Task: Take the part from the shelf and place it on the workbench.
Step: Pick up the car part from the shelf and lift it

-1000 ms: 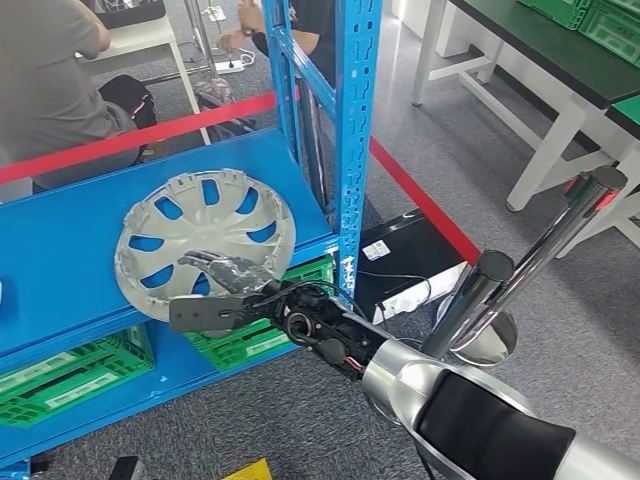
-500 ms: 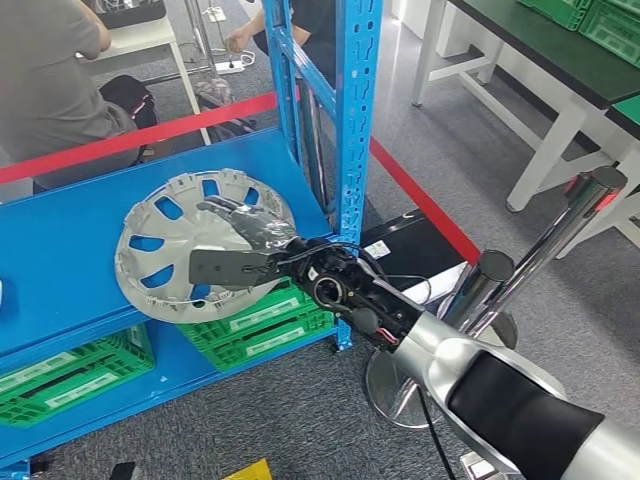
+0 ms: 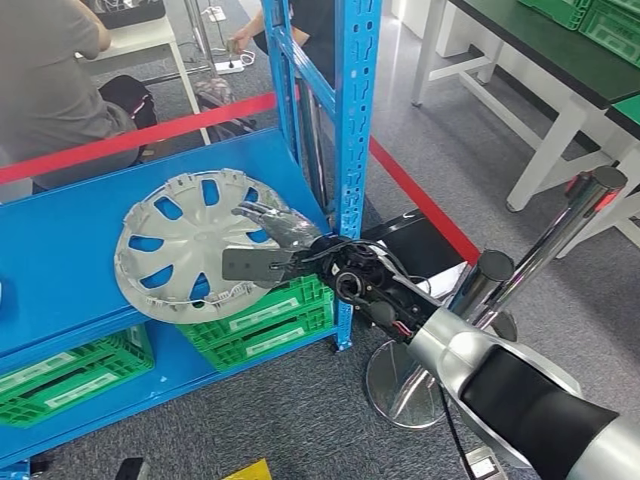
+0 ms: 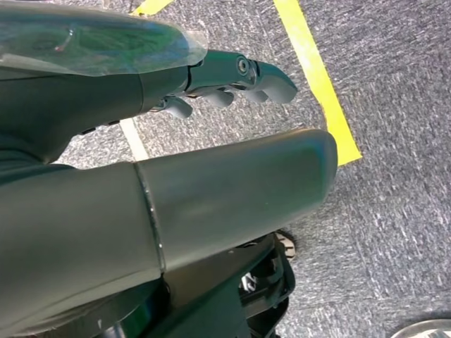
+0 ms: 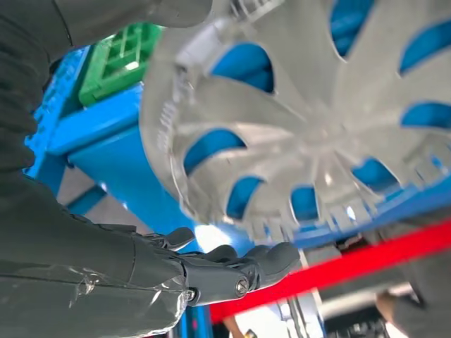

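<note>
Right hand is held open and empty over the near-right rim of the hubcap, which lies flat on the blue shelf, so a shallow rim grip is judged likely to slip and drop it.

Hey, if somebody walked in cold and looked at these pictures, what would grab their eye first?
First the big silver hubcap lying flat on the blue shelf, overhanging its front edge. Next the right hand, open with fingers spread over the hubcap's right side. Green crates sit on the shelf level below.
</note>
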Controlling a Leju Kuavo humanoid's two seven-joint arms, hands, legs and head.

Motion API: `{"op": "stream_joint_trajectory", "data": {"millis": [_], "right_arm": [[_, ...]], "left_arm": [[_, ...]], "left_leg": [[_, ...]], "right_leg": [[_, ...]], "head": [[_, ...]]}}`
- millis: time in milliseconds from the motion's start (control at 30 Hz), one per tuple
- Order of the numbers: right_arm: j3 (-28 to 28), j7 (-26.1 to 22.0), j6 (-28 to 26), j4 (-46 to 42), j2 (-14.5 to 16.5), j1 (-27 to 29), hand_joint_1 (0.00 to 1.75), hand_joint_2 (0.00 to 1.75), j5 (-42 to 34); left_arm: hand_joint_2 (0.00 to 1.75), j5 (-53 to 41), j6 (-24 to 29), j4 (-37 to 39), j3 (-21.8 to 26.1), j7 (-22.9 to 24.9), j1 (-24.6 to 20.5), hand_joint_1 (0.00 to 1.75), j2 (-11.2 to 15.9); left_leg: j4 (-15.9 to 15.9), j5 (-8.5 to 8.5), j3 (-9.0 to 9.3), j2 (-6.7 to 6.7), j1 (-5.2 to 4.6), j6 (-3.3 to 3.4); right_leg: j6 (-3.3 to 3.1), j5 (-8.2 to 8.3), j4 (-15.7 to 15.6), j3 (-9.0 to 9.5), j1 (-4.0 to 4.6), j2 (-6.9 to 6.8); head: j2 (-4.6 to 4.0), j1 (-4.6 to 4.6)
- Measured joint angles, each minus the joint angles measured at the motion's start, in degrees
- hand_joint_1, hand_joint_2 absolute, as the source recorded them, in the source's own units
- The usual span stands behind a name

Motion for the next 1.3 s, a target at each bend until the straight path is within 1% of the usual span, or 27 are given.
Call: {"op": "stream_joint_trajectory", "data": {"millis": [133,500,733,1000,1300], "right_arm": [[0.4,-1.1,0.2,2.4,0.4,0.0,0.00,1.75,0.4],[2.1,-3.0,0.2,9.2,3.7,0.3,0.00,1.75,0.6],[3.1,-3.6,0.0,13.2,5.2,0.2,0.00,1.75,0.7],[4.4,-4.3,-0.3,16.3,8.1,-0.7,0.00,1.75,1.4],[5.1,-4.7,-1.9,20.8,8.7,-1.7,0.00,1.75,3.6]], "left_arm": [[0.00,0.1,0.0,0.0,0.0,0.0,0.0,0.00,-0.1],[0.00,0.1,0.0,0.0,-0.1,0.1,0.0,0.00,-0.8],[0.00,0.1,0.0,0.0,-0.3,0.5,0.0,0.00,-1.1],[0.00,0.8,0.3,0.0,-0.3,0.4,0.2,0.00,-1.4],[0.00,1.0,0.6,0.0,-0.4,0.3,0.6,0.00,-1.7]], "left_leg": [[0.0,0.00,0.00,-0.01,0.00,0.00],[0.0,0.00,0.00,-0.01,0.00,0.00],[0.0,0.00,0.00,-0.01,0.00,0.00],[0.0,0.00,0.01,-0.03,0.00,0.00],[0.0,0.00,0.01,-0.04,0.00,0.00]], "right_leg": [[0.00,0.00,0.0,0.02,0.01,-0.02],[0.00,-0.01,0.0,0.02,0.02,-0.02],[0.00,-0.01,0.0,0.04,0.02,-0.02],[0.00,-0.01,0.0,0.04,0.03,-0.01],[0.00,-0.01,0.0,0.05,0.02,-0.01]], "head": [[0.00,-0.01],[0.00,0.00],[0.00,0.00],[0.00,-0.01],[0.00,-0.01]]}}
